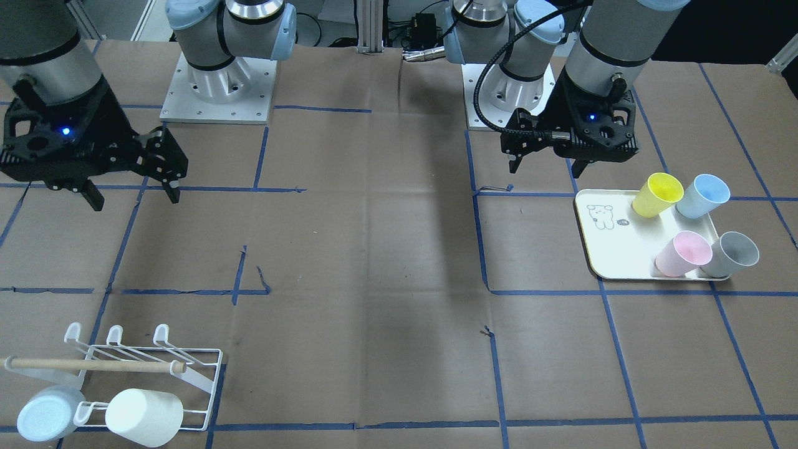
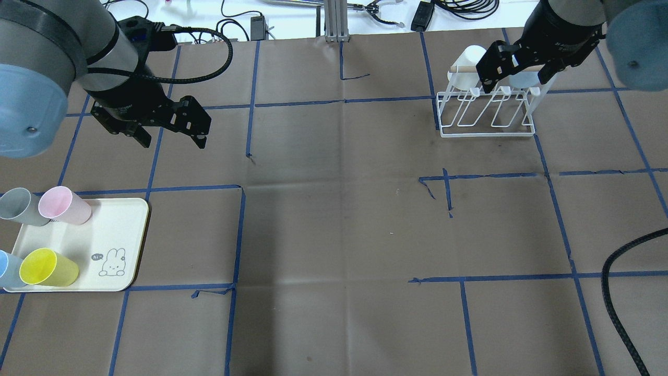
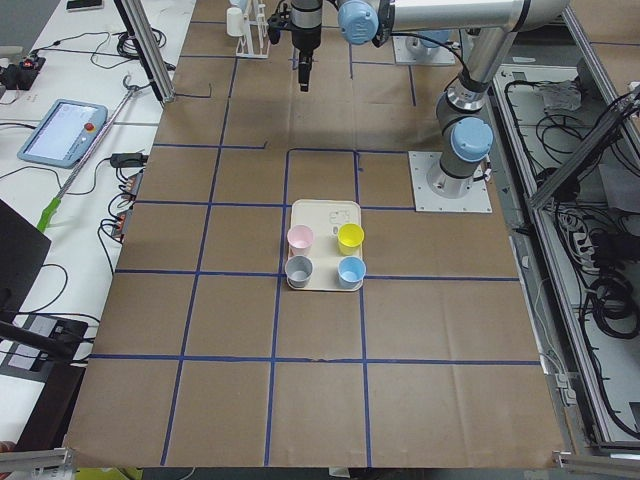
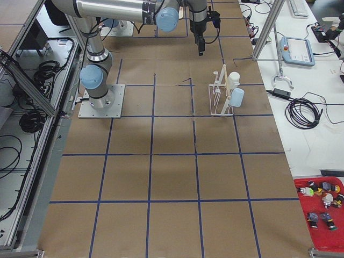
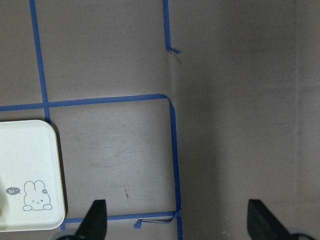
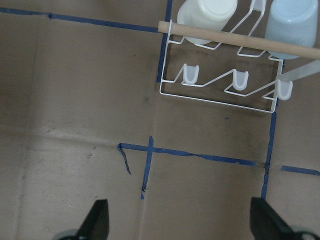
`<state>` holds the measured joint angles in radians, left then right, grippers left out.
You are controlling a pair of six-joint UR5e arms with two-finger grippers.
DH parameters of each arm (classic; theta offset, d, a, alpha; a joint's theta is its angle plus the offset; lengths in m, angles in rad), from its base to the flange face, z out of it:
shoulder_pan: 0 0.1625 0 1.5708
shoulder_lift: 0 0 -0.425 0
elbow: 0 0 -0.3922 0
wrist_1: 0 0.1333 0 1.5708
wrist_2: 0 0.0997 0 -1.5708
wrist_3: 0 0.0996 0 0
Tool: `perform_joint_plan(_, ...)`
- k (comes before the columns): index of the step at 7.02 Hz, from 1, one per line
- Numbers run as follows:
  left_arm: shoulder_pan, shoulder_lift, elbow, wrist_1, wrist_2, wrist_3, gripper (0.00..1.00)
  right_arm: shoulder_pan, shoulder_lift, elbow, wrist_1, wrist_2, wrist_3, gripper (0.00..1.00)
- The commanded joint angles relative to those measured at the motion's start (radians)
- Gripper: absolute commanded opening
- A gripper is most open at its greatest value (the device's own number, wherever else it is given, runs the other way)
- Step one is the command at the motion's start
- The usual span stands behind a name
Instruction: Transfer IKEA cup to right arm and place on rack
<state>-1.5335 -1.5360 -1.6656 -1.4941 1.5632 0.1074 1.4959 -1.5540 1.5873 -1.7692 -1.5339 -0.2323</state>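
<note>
Left hand (image 1: 546, 169) and right hand (image 1: 136, 199) hang apart, empty. The pink cup (image 2: 65, 205) on the tray (image 2: 78, 245) looks light, stiff, probably slick; pinch its wall near the rim.

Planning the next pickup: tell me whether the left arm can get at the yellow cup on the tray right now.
Probably yes. The left gripper hangs open beside the tray, nothing covers the yellow cup, though the blue cup stands close.
</note>
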Motion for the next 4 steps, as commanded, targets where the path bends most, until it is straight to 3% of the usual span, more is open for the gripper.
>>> perform_joint_plan(1, 0.000, -0.001, 0.000, 0.000, 0.000, 0.000, 0.99, 0.041, -0.040, 0.008, 0.133, 0.001, 0.066, 1.00)
perform_joint_plan(2, 0.000, 0.000, 0.000, 0.000, 0.000, 0.000, 0.99, 0.041, -0.043, 0.008, 0.160, -0.009, 0.218, 1.00)
perform_joint_plan(4, 0.001, -0.003, 0.000, 0.000, 0.000, 0.000, 0.99, 0.041, -0.047, 0.008, 0.159, -0.012, 0.315, 1.00)
